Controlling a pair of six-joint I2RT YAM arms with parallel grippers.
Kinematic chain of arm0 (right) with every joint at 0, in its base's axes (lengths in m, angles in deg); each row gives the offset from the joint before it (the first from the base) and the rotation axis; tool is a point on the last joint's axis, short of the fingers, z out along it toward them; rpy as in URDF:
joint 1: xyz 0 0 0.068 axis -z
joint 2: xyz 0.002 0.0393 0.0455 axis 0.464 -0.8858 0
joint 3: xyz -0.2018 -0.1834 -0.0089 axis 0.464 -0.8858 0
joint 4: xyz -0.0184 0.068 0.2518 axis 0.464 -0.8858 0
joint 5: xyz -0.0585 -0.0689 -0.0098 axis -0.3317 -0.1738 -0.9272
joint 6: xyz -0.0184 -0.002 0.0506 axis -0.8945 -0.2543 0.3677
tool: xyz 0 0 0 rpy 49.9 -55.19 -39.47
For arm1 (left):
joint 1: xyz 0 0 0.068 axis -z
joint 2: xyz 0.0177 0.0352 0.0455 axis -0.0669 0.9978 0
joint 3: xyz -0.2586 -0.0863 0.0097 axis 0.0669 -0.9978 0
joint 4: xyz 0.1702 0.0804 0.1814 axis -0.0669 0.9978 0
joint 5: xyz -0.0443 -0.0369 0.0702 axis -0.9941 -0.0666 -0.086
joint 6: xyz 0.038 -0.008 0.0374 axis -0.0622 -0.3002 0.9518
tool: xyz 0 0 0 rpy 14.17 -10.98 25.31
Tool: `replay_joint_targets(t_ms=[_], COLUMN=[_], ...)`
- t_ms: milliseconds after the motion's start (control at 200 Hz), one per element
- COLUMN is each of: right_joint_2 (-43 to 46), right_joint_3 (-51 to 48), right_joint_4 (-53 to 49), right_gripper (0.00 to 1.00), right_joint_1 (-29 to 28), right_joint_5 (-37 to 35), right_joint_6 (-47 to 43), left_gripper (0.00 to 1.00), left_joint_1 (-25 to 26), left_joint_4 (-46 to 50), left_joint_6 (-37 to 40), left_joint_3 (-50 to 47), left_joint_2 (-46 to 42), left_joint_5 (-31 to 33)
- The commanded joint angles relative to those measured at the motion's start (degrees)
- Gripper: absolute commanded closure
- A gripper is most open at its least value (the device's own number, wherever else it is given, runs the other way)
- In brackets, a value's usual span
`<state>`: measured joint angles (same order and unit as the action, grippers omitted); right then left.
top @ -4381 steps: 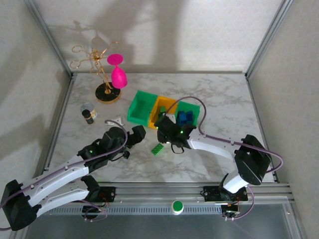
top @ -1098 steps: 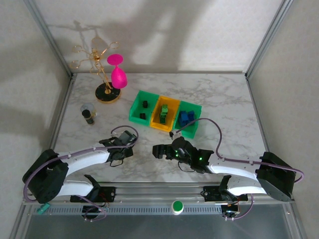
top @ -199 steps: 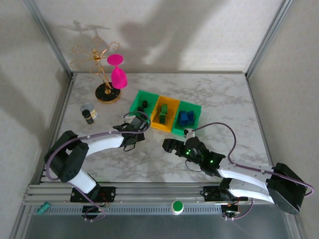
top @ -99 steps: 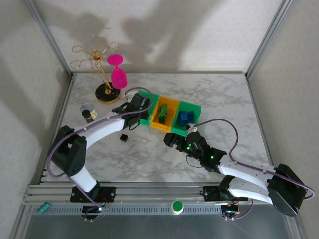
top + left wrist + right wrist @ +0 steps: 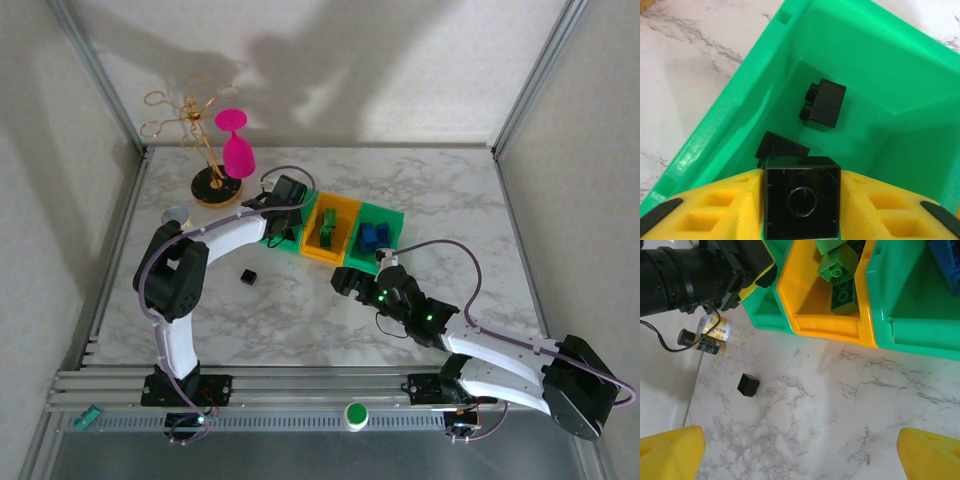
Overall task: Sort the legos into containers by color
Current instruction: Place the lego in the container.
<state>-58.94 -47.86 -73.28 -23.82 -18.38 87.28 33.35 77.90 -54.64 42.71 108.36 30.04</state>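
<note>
My left arm [image 5: 215,235] reaches far forward and arcs right. The left gripper [image 5: 281,212] at its end points down. In the wrist view its yellow fingers [image 5: 725,207] sit against both sides of a black lego [image 5: 802,197]. My right arm [image 5: 490,345] lies low, stretched forward-left. On the right gripper [image 5: 347,281] the jaws are spread wide, with the fingertips [image 5: 670,452] out at the bottom frame corners.

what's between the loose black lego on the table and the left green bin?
Nothing. In the right wrist view, only bare marble tabletop lies between the loose black lego and the left green bin.
</note>
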Motion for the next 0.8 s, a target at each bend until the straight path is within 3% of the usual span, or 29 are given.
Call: replay_joint_targets(t_ms=[0, 250, 411, 596, 796], right_joint_2=[1.37, 1.7, 0.43, -2.54, -8.32], right_joint_3=[-1.09, -0.22, 0.58, -2.11, -0.39], right_joint_4=[-2.24, -3.22, -3.09, 4.0, 5.95], right_gripper=[0.01, 0.01, 0.01, 0.01, 0.01], right_joint_1=[0.42, 0.42, 0.45, -0.45, -4.87], right_joint_5=[-0.47, 1.41, 3.31, 7.04, 4.9], right_joint_6=[-0.4, -3.4, -4.62, -3.31, -3.3], left_gripper=[0.56, 0.55, 0.55, 0.52, 0.48], left_joint_1=[-0.34, -0.43, -0.43, -0.84, -3.19], left_joint_4=[-0.32, 1.8, 1.52, 3.36, 4.0], left_joint_6=[1.42, 1.62, 0.17, -0.76, -2.47], left_joint_3=[1.0, -0.6, -8.82, -19.36, -29.62], left_joint_2=[-1.09, -6.42, -15.69, -29.17, -36.61], left_joint_5=[-1.23, -0.14, -0.17, 0.9, -0.66])
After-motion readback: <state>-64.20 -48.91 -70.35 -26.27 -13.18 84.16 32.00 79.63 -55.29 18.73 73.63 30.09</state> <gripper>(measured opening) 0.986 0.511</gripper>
